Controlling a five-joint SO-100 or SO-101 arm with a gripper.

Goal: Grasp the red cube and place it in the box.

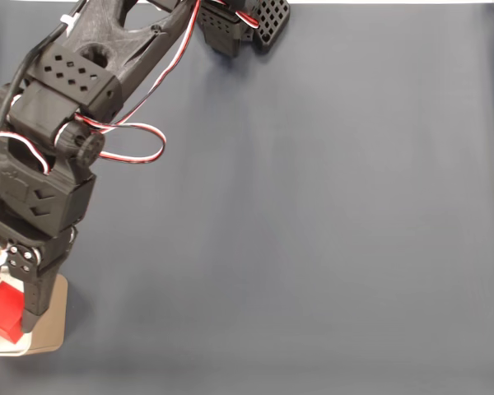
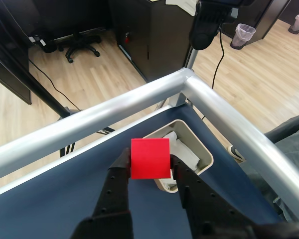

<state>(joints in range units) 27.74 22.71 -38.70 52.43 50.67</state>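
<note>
Holding the red cube (image 2: 149, 158) pinched between its fingers, the gripper (image 2: 150, 169) hangs just above the box (image 2: 205, 158). Releasing well probably means centring the cube over the box's white interior and lowering first, though the box is clearly wider. Beneath the box lies a dark blue table (image 1: 313, 230); beyond it, wooden flooring (image 2: 114, 64) and an office chair (image 2: 82, 45).

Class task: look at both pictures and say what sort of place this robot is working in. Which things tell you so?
Probably an office or lab: the wrist view shows a wood-look floor, an office chair's wheeled base and a waste bin beyond the railed blue table.
</note>
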